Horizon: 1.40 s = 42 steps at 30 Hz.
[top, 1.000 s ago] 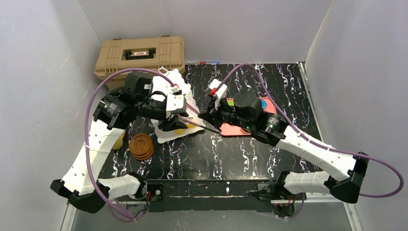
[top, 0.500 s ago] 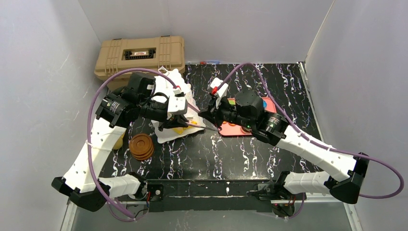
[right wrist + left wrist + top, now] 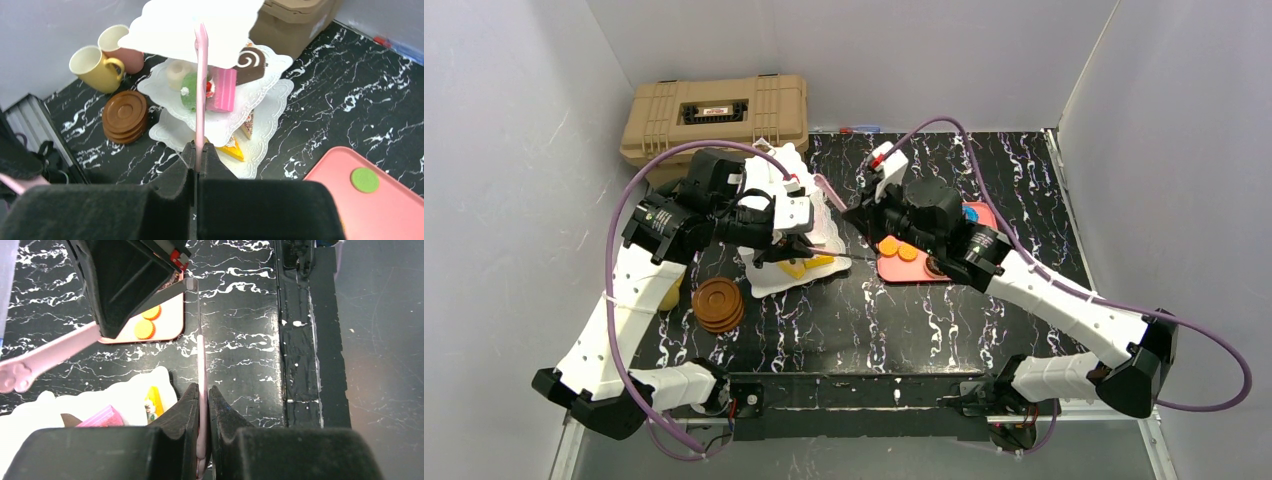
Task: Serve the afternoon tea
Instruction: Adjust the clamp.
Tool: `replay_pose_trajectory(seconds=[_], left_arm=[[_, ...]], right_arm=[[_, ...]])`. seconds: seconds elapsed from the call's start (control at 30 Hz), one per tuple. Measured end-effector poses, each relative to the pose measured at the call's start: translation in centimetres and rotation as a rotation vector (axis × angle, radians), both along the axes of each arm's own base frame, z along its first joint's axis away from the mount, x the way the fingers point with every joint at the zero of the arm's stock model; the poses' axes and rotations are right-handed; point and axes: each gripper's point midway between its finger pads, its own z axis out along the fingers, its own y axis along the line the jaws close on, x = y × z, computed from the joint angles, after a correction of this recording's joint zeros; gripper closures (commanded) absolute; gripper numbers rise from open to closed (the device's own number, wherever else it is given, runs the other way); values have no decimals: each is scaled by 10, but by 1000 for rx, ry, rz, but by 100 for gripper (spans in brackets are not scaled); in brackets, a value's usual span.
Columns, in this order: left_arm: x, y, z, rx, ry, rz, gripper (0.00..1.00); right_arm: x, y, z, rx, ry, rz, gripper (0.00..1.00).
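Note:
The white three-tier stand [image 3: 769, 170] stands at the back left and carries toy pastries: a pink block [image 3: 222, 89], a green piece [image 3: 190, 97], a chocolate swirl [image 3: 250, 62] and a yellow slice [image 3: 232, 149]. My left gripper [image 3: 201, 387] is shut on one arm of thin pink tongs [image 3: 200, 355], high over the table. My right gripper [image 3: 199, 146] is shut on the other arm of the same tongs, held just right of the stand and pointing at it. A yellow cup [image 3: 95, 67], a pink cup [image 3: 120, 47] and stacked brown saucers [image 3: 125, 115] stand left of the stand.
A tan ribbed case [image 3: 719, 115] sits at the back left behind the stand. A flat pink-red tray [image 3: 919, 270] lies right of the stand, with orange discs [image 3: 899, 250] and a green disc [image 3: 364, 180] on it. The grey walls stand close on both sides.
My right gripper has moved back from beside the bottom plate, taking its arm of the pink tongs next to the stand and uncovering the orange discs. My left gripper has barely moved.

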Motion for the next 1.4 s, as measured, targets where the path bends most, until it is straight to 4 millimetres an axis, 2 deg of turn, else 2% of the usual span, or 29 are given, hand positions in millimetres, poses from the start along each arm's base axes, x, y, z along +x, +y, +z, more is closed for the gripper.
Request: replay_pose_trajectory(seconds=[0.13, 0.23, 0.4, 0.47, 0.53, 0.57, 0.6, 0.8, 0.97, 1.07, 1.13, 1.2, 1.27, 1.33, 1.4], left_arm=[[5, -2, 4, -12, -27, 3, 100], [7, -3, 5, -19, -39, 4, 100], [5, -3, 5, -18, -25, 2, 100], [2, -2, 4, -19, -12, -4, 100], [-2, -2, 4, -23, -2, -10, 100], [-3, -2, 5, -27, 4, -13, 100], [-6, -3, 6, -35, 14, -20, 100], [-17, -7, 20, -96, 42, -29, 100], [-8, -19, 41, -237, 47, 23, 100], [5, -17, 47, -332, 123, 126, 100], [24, -9, 52, -407, 207, 232, 100], [47, -2, 61, -477, 267, 314, 100], [67, 4, 70, -534, 324, 368, 100], [78, 5, 76, -569, 366, 393, 100], [81, 3, 82, -595, 404, 395, 100]], right_arm=[[18, -11, 3, 57, 52, -74, 99], [22, -14, 5, 89, 80, -80, 99], [8, -2, 7, 112, 88, 60, 77], [0, 2, 8, 122, 85, 130, 60], [-7, 5, 9, 126, 81, 188, 30], [-8, 5, 10, 125, 79, 202, 12], [-7, 4, 11, 121, 67, 210, 3], [3, -13, 22, 123, 16, 163, 2], [22, -42, 62, 232, -11, 110, 2], [40, -68, 88, 340, -20, 47, 2], [57, -96, 110, 425, -49, -27, 2], [64, -117, 130, 501, -75, -69, 2], [61, -122, 146, 557, -94, -58, 2], [51, -119, 161, 615, -106, -3, 2], [42, -115, 169, 667, -110, 54, 2]])
